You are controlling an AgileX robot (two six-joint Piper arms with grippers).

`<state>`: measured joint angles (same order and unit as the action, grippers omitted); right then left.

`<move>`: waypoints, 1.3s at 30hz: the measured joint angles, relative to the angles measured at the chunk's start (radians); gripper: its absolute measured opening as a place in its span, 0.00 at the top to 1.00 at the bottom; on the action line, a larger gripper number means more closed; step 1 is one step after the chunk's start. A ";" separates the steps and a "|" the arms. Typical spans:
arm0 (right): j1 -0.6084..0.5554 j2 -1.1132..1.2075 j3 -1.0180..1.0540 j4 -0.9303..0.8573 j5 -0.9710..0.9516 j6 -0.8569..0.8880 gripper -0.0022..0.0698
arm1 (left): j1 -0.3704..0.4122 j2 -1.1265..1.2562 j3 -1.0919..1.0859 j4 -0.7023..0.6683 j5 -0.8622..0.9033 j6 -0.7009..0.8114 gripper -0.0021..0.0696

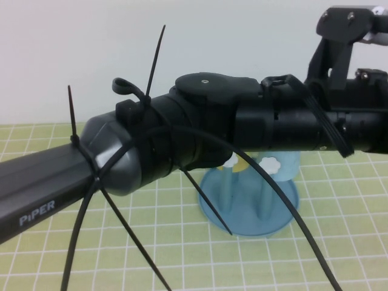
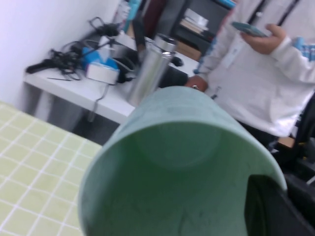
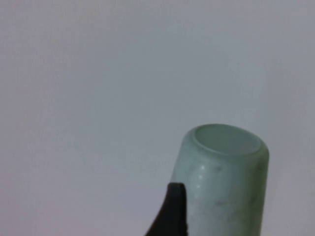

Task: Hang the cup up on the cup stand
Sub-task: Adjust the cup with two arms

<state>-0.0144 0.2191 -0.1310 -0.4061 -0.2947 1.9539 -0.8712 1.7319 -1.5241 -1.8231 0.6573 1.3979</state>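
The cup (image 2: 172,162) is pale sage green and fills the left wrist view, mouth toward the camera. My left gripper (image 2: 276,196) is shut on its rim, with one black finger (image 2: 268,211) inside the wall. In the right wrist view the cup (image 3: 226,182) shows base-first against a white wall. My right gripper (image 3: 219,221) is open beside it, and only one of its fingers (image 3: 172,214) shows. The cup stand (image 1: 242,212), a blue dish with white flower caps (image 1: 270,163), sits on the mat behind my left arm (image 1: 200,127). The cup is hidden in the high view.
A green grid mat (image 1: 339,200) covers the table. My left arm spans the high view with loose cable ties (image 1: 154,57). Beyond the table are a person (image 2: 261,73) and a desk with a steel flask (image 2: 150,69).
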 joint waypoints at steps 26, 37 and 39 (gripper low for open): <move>0.000 -0.002 0.007 0.060 -0.046 0.017 0.02 | -0.224 0.000 0.000 -0.004 -0.185 0.081 0.97; 0.000 -0.002 0.007 0.082 -0.046 -0.005 0.01 | -0.268 0.000 0.004 -0.004 -0.227 0.081 0.97; 0.000 -0.002 0.007 0.114 -0.046 -0.030 0.01 | -0.268 0.000 0.005 -0.004 -0.227 0.081 0.97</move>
<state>-0.0144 0.2176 -0.1244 -0.2923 -0.3410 1.9239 -1.1387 1.7319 -1.5190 -1.8268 0.4306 1.4792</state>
